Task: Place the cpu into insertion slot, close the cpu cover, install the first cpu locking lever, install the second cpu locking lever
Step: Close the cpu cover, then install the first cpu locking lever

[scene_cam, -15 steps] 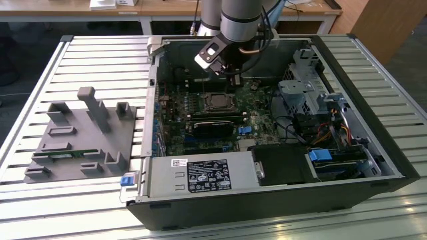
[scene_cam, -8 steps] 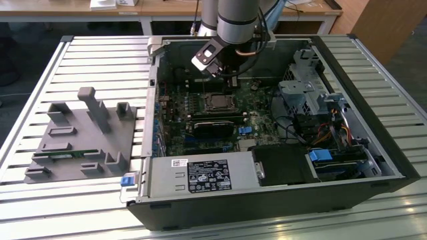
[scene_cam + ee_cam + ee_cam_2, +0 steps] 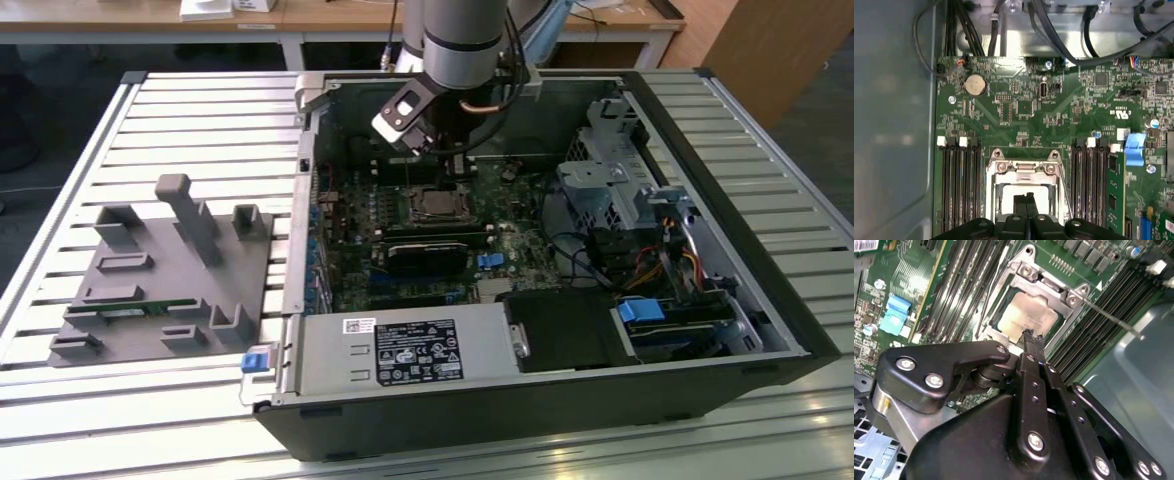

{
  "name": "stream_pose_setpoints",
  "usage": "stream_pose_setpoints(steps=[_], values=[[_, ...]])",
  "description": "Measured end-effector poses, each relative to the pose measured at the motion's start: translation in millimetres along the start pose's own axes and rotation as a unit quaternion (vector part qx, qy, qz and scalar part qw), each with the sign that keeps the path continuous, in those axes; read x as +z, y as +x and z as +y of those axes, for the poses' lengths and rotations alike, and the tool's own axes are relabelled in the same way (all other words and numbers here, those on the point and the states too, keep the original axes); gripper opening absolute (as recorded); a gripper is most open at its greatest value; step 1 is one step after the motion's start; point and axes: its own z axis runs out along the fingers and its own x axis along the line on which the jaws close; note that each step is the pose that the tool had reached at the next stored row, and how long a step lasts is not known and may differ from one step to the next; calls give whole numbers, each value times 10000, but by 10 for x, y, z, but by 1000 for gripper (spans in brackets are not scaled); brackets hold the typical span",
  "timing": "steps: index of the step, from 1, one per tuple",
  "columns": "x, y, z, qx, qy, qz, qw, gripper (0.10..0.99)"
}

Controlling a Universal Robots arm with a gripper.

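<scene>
The cpu [image 3: 1026,315] lies flat in its socket on the green motherboard, its dull silver top showing through the open middle of the cpu cover [image 3: 1051,287]. The cover lies down over the chip. A thin wire locking lever [image 3: 1111,317] sticks out from the socket corner across the memory slots. My gripper [image 3: 1031,335] hangs just above the socket's edge, its black fingers [image 3: 1026,365] pressed together with nothing between them. In the first wrist view the gripper [image 3: 1026,199] is over the cpu [image 3: 1021,192] inside the cover [image 3: 1021,169]. The exterior view has the gripper [image 3: 447,165] above the cpu [image 3: 434,205].
Black memory slots [image 3: 956,185] flank the socket on both sides. A blue clip [image 3: 1135,149] and cables [image 3: 1054,35] sit by the board's edge. The open computer case [image 3: 667,120] holds a drive cage and power supply [image 3: 400,350]. A grey fixture [image 3: 167,270] stands at the exterior view's left.
</scene>
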Motion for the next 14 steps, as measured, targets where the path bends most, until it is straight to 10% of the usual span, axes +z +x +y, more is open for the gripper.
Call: stream_pose_setpoints(steps=[14], values=[[14,-1,-76,0,0,0,10000,114]])
